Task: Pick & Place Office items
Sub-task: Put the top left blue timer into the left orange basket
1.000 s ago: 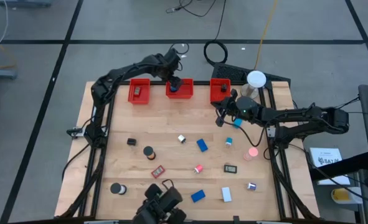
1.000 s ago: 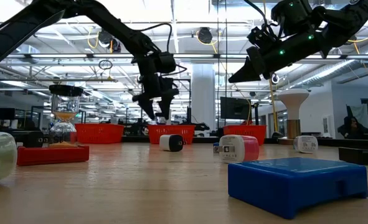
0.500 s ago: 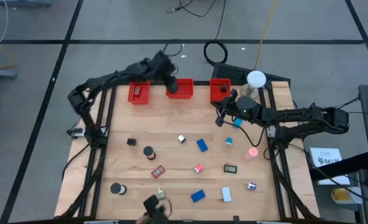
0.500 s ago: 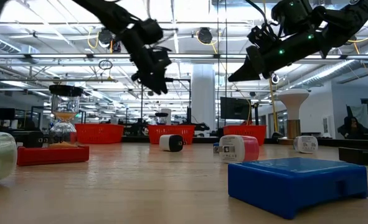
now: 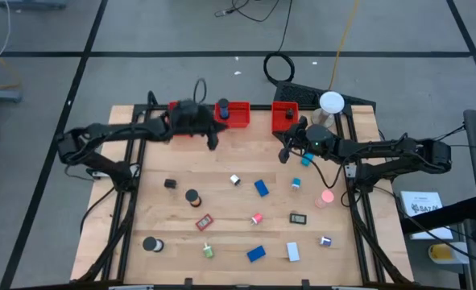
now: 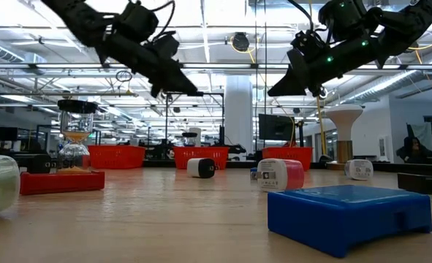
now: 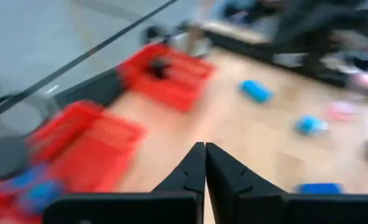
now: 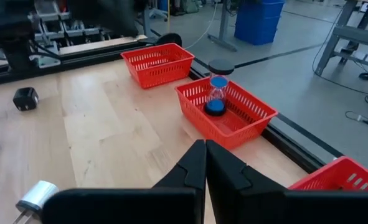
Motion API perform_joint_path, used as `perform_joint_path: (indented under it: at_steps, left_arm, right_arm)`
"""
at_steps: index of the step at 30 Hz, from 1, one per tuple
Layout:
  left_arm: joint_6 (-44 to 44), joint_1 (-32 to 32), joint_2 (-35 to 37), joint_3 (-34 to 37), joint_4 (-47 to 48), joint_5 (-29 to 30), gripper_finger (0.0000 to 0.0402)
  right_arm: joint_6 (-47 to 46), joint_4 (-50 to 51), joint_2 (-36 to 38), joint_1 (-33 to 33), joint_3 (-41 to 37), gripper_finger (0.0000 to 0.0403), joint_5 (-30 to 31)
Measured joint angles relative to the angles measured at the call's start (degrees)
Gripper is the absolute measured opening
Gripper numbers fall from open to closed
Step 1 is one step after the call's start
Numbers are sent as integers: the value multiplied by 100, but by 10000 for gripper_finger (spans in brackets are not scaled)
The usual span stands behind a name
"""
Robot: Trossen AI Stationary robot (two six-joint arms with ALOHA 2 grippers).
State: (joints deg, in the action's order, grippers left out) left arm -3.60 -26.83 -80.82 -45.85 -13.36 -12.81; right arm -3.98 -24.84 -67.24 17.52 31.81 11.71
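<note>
Floor: grey, smooth, crossed by dark straight lines, around the table on all sides
Table: pale wood planks, dark metal frame along its edges
Cables: a black coil on the floor just beyond the table's far edge; a yellow cord running away from the far right corner
Ceiling: open trusses and ducts with bright strip lights, seen in the low view
Column: white, round, mid-room behind the table
Far room: desks, monitors and shelving, dim and cluttered
Right wrist view: a blue bin and grey table legs on the grey floor
</note>
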Motion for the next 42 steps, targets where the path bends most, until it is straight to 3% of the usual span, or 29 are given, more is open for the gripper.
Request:
perform_joint_path:
  at_steps: [4, 12, 17, 22, 28, 34, 40, 42]
  left_arm:
    - [-101, 553, 20, 626, -1240, -79, 9]
    - [28, 1537, 17, 1289, -2447, 652, 13]
    - [268, 1829, -17, 1303, -2551, 778, 3]
    - [586, 2092, -544, 1411, -3660, 651, 13]
    - [648, 2073, -1374, 1498, -4700, 342, 3]
    - [599, 1927, -1762, 1458, -4705, 566, 19]
    - [470, 1826, -1759, 1458, -4716, 582, 17]
    - [479, 1798, -1759, 1458, -4726, 580, 10]
  right_arm:
    - [6, -9, 0, 0, 1, 0, -3]
    - [-90, -198, 0, -32, 1, 0, -493]
    - [61, -195, 0, -258, 1, 0, -420]
    - [286, -117, 0, -679, 124, 0, 43]
    - [133, 1104, 0, -1240, 551, 0, 1093]
    - [-1035, 2640, -2, -1670, 805, 18, 1221]
    - [-2447, 4810, -309, -2043, 1575, 69, 1218]
    - [-2788, 5130, -496, -2125, 1878, 92, 1239]
